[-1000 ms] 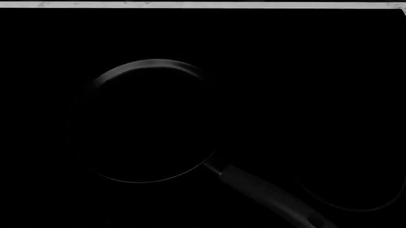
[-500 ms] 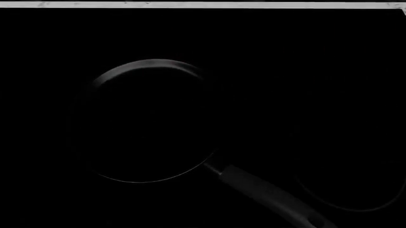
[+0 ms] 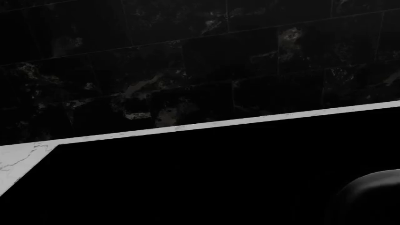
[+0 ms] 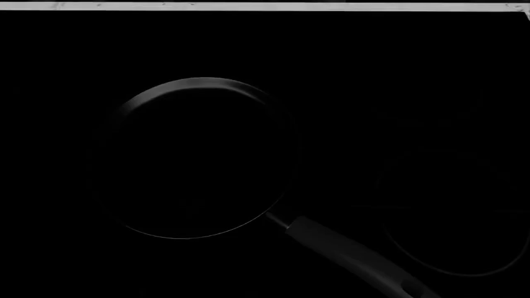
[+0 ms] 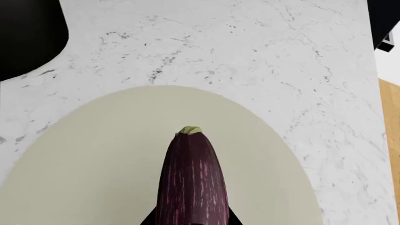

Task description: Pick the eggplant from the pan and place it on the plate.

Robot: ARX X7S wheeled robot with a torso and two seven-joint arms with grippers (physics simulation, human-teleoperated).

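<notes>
Right wrist view gives me the only clear look: the eggplant (image 5: 191, 180) is over the plate (image 5: 87, 159), green tip toward the marble counter (image 5: 250, 51), its base cut off between dark gripper parts, so I read that gripper as clamped on it. Head view is nearly black; the pan (image 4: 198, 158) sits empty at center, handle toward 5 o'clock. My left gripper's state I cannot tell.
</notes>
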